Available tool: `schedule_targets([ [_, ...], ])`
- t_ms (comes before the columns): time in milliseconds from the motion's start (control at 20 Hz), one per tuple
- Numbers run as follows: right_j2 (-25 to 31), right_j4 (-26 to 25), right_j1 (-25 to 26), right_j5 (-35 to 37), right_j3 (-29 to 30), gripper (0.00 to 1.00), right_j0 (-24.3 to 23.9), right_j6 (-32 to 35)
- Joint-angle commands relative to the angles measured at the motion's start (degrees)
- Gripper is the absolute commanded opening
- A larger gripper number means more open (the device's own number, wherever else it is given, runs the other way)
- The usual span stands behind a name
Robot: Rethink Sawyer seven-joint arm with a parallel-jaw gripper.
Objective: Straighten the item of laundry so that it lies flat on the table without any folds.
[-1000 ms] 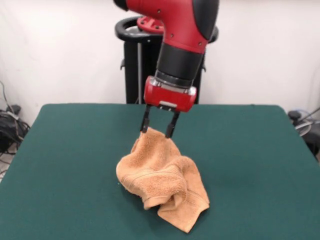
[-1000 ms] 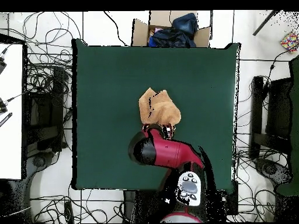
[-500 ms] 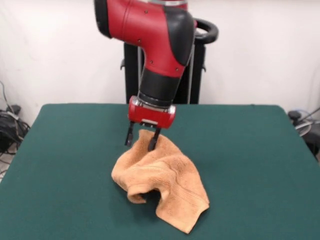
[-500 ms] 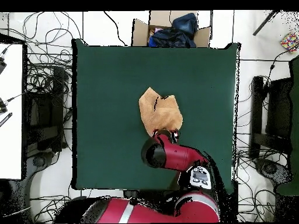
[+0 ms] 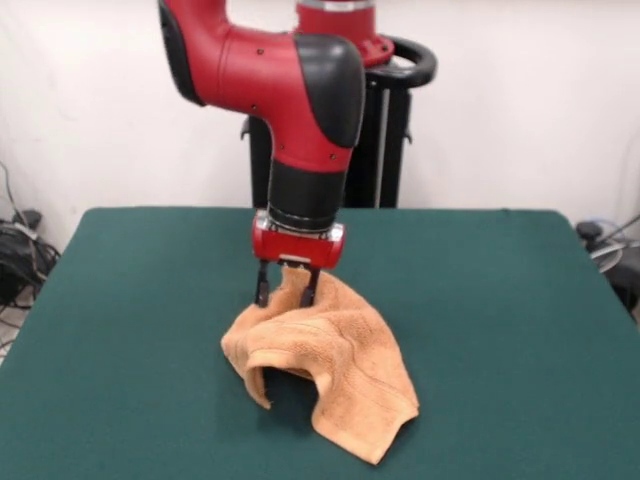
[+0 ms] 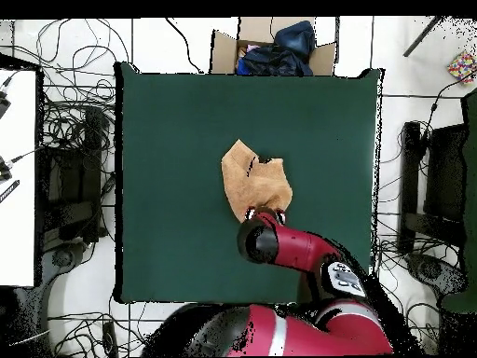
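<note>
The orange-tan towel lies crumpled near the middle of the green table. One part of it is pulled up into a peak and the cloth arches over a hollow at its front left. My gripper hangs straight down from the red arm and is open around that raised part of the towel, with cloth showing between the two dark fingers. A corner of the towel rests on the table at the front right. In the overhead view the arm's head covers the gripper and the towel's near edge.
Past the table's far edge in the overhead view stands a cardboard box holding dark clothes. Cables lie on the floor around the table. Green tabletop spreads wide on both sides of the towel.
The gripper has moved left and slightly lower in the front view. The towel's left side now arches over a hollow.
</note>
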Motion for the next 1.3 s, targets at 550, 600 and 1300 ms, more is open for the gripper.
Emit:
schedule_targets([
  [550, 12.1, -0.5, -6.9, 10.2, 7.5, 0.00, -1.4, 6.5],
  [600, 12.1, -0.5, -7.8, 11.1, 7.9, 0.00, -1.6, 6.1],
  [1300, -0.3, 5.3, -23.3, 19.0, 17.3, 0.00, 12.6, 15.1],
])
